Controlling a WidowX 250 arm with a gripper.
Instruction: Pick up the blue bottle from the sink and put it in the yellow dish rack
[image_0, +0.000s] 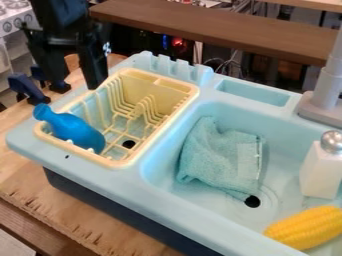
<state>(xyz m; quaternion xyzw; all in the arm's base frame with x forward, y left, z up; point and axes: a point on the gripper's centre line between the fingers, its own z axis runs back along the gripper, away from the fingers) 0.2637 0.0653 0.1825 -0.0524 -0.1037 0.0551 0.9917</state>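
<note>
The black gripper (77, 86) hangs at the upper left, over the outer left edge of the yellow dish rack (123, 162); it stands open with nothing between its fingers. A blue bottle-like toy (71, 131) lies tilted in the rack's near left part, its narrow neck resting over the rim, a little below the gripper and apart from it. In the basin of the light blue sink (160, 187) lies a crumpled teal cloth (220, 157). A white shaker with a metal top (320, 170) stands at the basin's right, and a yellow corn cob (306, 228) lies at the lower right.
A grey faucet (324, 95) rises at the right behind the basin. Dark blue clamp-like pieces (27, 89) are at the wooden table's (83, 212) left edge. A brown shelf board (220, 32) runs behind the sink, with cables beyond it.
</note>
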